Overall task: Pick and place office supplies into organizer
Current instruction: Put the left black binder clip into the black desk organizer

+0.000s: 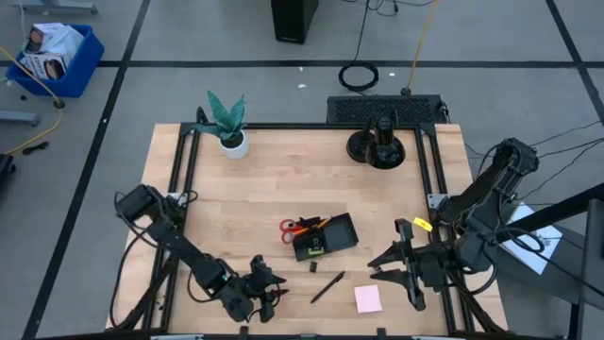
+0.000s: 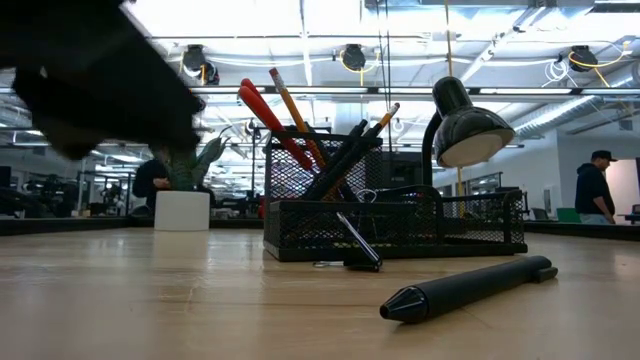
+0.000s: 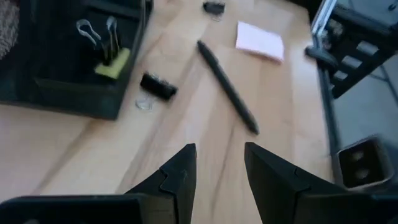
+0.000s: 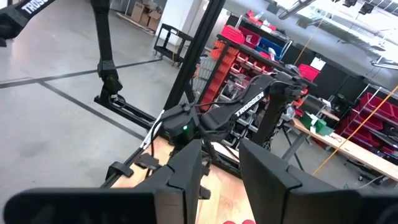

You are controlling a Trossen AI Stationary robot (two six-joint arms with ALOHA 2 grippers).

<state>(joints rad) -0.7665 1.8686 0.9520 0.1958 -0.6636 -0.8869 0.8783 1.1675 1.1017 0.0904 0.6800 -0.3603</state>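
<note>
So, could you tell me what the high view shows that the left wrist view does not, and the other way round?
Only the high view shows the red-handled scissors standing in the organizer, the potted plant, the round black stand and the right gripper. The left wrist view shows more closely two clips and a yellow-green piece inside one compartment, plus the left gripper open and empty. Both show the black pen, the pink sticky-note pad and a loose black clip on the table.
</note>
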